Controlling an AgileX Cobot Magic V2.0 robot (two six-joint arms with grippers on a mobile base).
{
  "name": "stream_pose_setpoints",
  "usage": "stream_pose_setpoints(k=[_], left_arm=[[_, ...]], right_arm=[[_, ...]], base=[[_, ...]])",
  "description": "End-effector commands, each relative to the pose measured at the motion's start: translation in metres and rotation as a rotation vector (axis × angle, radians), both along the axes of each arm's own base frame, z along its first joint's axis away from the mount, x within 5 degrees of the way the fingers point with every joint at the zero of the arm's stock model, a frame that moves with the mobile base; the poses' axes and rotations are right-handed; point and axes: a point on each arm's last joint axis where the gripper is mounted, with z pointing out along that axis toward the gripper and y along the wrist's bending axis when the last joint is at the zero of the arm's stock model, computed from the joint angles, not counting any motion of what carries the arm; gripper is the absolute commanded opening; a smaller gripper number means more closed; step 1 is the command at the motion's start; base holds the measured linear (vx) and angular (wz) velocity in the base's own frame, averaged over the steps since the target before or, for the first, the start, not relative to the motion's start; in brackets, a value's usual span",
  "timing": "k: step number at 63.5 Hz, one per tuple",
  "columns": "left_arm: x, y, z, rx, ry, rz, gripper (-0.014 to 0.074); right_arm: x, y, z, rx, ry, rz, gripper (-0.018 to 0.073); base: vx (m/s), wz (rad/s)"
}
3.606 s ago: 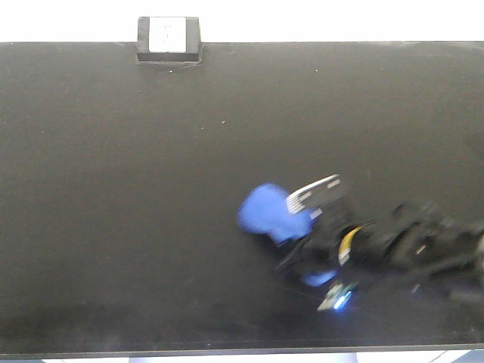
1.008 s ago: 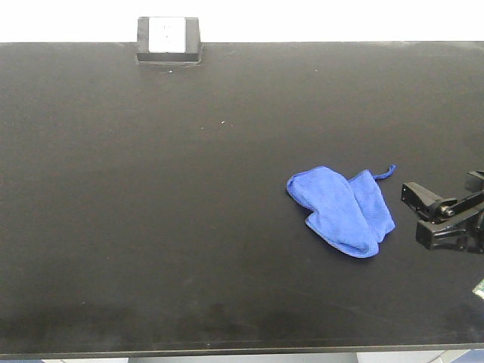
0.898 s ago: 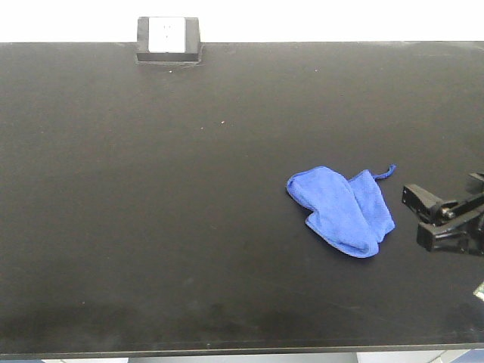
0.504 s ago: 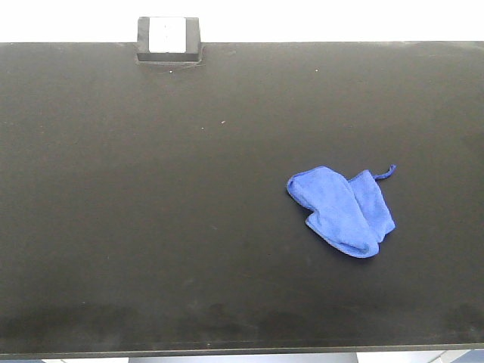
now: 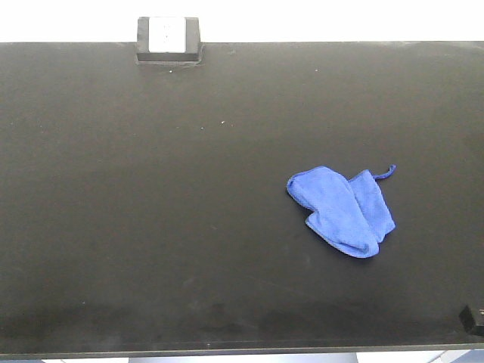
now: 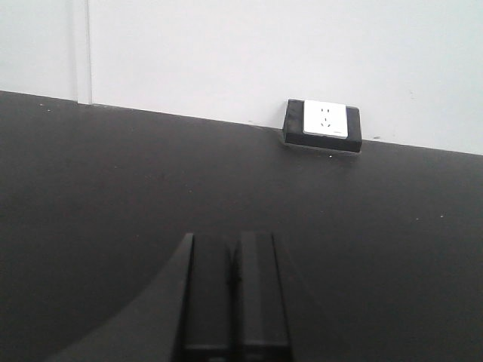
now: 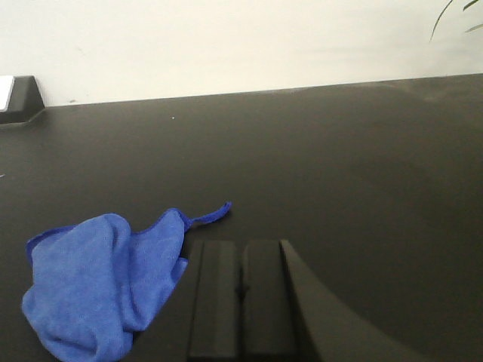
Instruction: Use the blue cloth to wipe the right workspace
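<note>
**Blue cloth released, arm pulled clear**

Blue cloth point(image 5: 342, 211) lies crumpled and loosely folded on the black tabletop point(image 5: 151, 197), right of centre, its thin loop tag point(image 5: 384, 173) pointing toward the far right. Nothing touches it. A few seconds ago my right arm was on top of it, pushing it across the surface; then my right hand was just beside its right edge; now that arm has left the overhead view except for a dark scrap at the bottom right corner.

From my right wrist camera the cloth sits low and left, with my right fingers point(image 7: 242, 298) pressed together and empty, well above the tabletop and away from it. My left fingers point(image 6: 230, 294) are also pressed together and holding nothing, hovering over bare tabletop and facing the socket box point(image 6: 322, 126) at the back edge, well apart from the cloth.

I judge the wiping pass finished and the cloth set down, so little or nothing remains.
</note>
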Motion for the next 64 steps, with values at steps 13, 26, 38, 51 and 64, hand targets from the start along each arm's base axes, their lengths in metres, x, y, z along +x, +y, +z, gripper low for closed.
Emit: stream_pose_setpoints(k=[13,26,38,51,64], left_arm=[[0.0004,-0.0005,-0.0019,-0.009,-0.070,-0.005,-0.0006],[0.0004,-0.0005,-0.0019,-0.009,-0.070,-0.005,-0.0006],[0.0004,-0.0005,-0.0019,-0.009,-0.070,-0.005,-0.0006],[0.0004,-0.0005,-0.0019,-0.009,-0.070,-0.005,-0.0006],[0.0004,-0.0005,-0.0019,-0.009,-0.070,-0.005,-0.0006]], right_arm=[[0.0013,-0.0006,-0.0004,-0.013,-0.054,-0.005,-0.0008],[0.0013,-0.0006,-0.0004,-0.013,-0.054,-0.005,-0.0008],[0.0013,-0.0006,-0.0004,-0.013,-0.054,-0.005,-0.0008],[0.0013,-0.0006,-0.0004,-0.013,-0.054,-0.005,-0.0008],[0.0013,-0.0006,-0.0004,-0.013,-0.054,-0.005,-0.0008]], base=[[0.00,0.00],[0.00,0.00],[0.00,0.00],[0.00,0.00],[0.00,0.00]])
